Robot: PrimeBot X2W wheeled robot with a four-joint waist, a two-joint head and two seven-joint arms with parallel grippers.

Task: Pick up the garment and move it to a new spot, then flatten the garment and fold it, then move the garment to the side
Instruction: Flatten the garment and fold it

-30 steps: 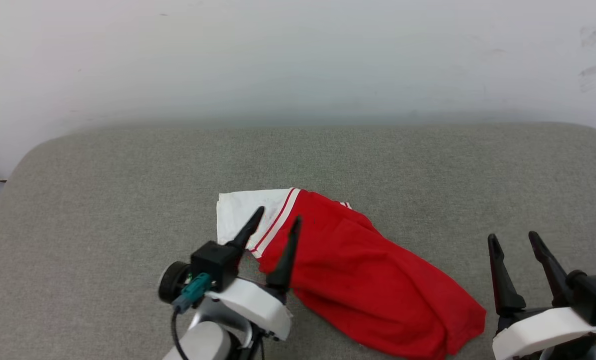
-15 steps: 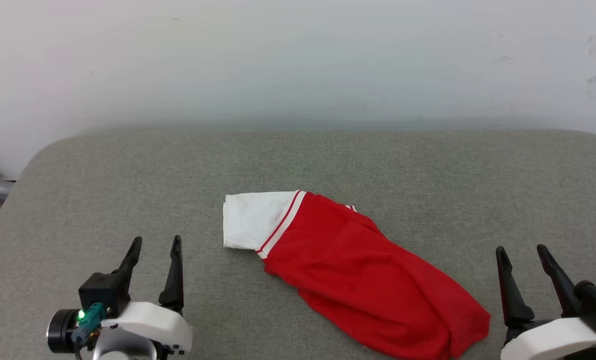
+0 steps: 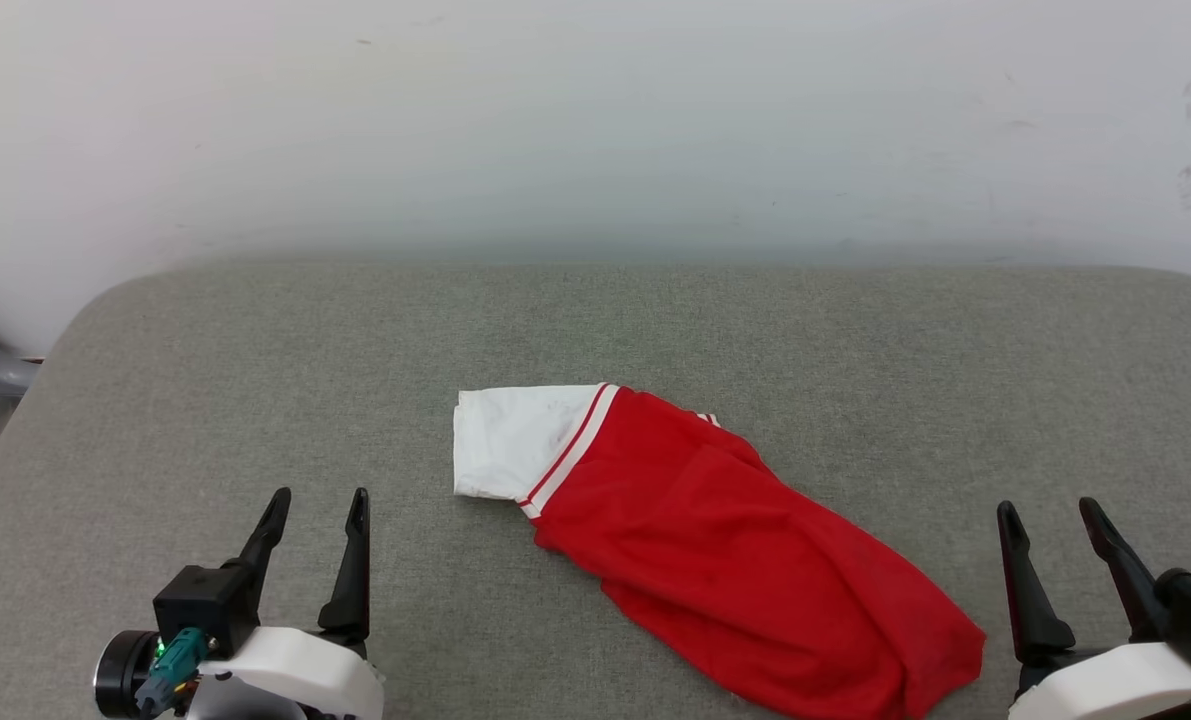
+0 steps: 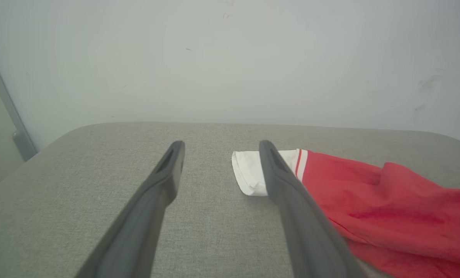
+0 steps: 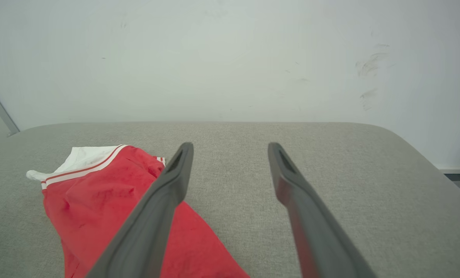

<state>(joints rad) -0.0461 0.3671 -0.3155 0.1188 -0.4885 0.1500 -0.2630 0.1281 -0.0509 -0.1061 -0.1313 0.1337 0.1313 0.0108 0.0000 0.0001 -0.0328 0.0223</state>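
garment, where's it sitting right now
In the head view the garment lies on the grey surface, centre to lower right, between the left gripper and the right gripper, closer to the right one; its white sleeve points left.

There is one garment [image 3: 735, 560], lying on one grey desk [image 3: 205, 400], with one white sleeve [image 3: 505, 440] showing at its far left end. There are two end effectors, the left end effector [image 3: 319, 497] at the near left and the right end effector [image 3: 1047, 507] at the near right, each with two dark fingers [image 3: 350, 570]. One pale wall [image 3: 595, 120] stands at the far side.
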